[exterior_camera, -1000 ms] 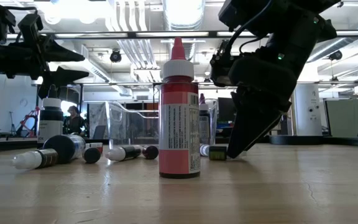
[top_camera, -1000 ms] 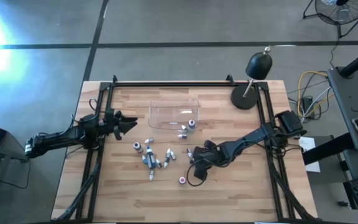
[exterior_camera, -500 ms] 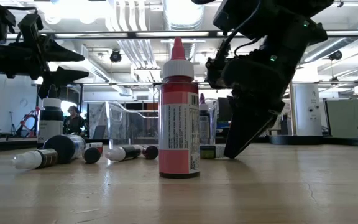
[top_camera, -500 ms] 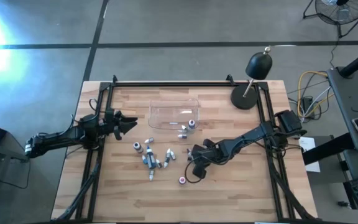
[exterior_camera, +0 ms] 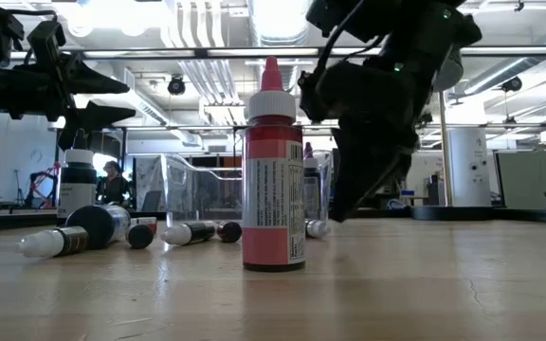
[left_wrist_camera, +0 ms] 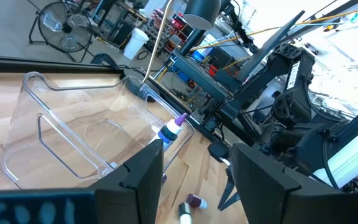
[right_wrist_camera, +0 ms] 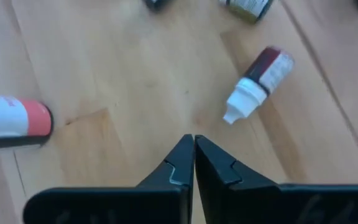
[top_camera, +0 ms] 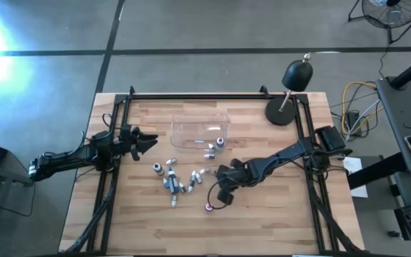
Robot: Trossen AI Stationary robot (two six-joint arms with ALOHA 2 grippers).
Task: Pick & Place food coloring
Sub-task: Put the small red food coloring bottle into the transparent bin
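Right wrist view: the right gripper (right_wrist_camera: 193, 144) hangs above bare wood, dark fingers pressed together on nothing. A small red-bodied food coloring bottle with a white cap (right_wrist_camera: 257, 86) lies on its side just beyond the tips. The grasp looks missed; next, the jaws must reopen and straddle that bottle. At the table's left edge the left gripper (top_camera: 147, 140) waits, jaws spread.

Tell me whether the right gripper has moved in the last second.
Yes. The right gripper has shifted left toward the upright red bottle and lifted off the table.
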